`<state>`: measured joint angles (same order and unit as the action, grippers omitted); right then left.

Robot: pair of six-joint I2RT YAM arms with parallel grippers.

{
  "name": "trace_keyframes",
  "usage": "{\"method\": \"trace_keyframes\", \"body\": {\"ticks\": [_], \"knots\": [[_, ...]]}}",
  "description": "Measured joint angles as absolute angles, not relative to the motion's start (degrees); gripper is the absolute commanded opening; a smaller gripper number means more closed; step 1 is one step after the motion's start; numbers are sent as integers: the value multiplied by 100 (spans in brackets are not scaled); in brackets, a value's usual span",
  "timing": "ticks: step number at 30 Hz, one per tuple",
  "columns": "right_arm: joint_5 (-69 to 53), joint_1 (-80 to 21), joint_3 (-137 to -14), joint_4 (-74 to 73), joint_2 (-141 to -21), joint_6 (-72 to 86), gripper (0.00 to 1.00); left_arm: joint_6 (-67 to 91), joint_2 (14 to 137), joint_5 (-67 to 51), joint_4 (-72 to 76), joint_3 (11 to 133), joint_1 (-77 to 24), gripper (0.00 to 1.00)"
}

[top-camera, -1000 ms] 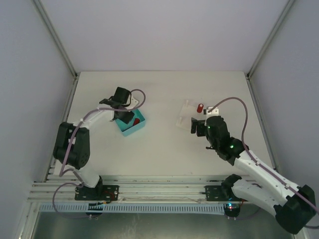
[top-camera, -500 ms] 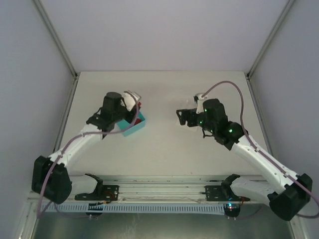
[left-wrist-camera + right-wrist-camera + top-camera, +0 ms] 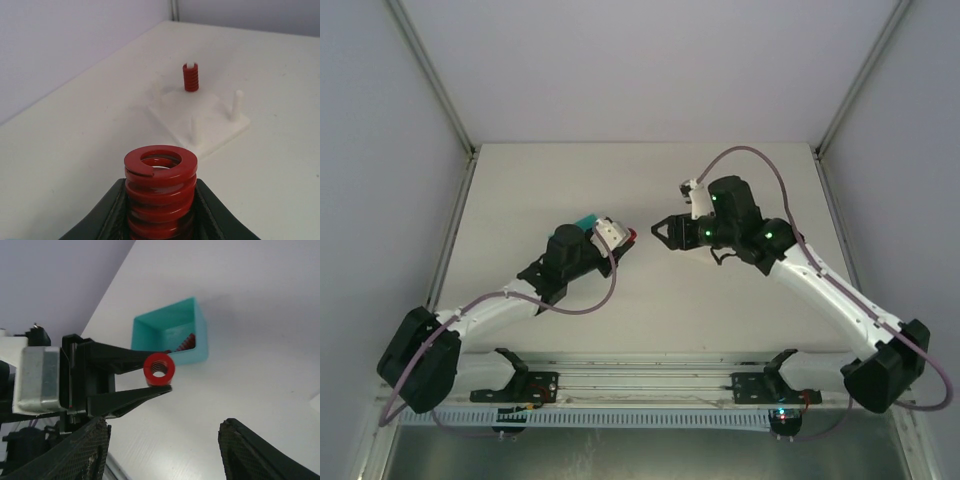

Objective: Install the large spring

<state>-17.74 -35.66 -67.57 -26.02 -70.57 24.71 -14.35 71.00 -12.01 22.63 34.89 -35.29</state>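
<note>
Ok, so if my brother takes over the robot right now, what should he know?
Left gripper: shut on the large red spring, held off the table.
Right gripper: open, empty, pointing at that spring.
White peg plate: on the table, small red spring already on one peg, three pegs bare.
Teal bin: another red spring inside.
Done: large spring picked up.
Left: put it on the plate.
</note>
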Motion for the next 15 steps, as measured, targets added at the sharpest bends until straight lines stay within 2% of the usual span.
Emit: {"method": "trace_keyframes", "body": {"ticks": [15], "knots": [[-2233,-3896,-7273,-2888,-8193,2255,62,-1682,7085,-1273,2729,3489,-3929,0]]}}
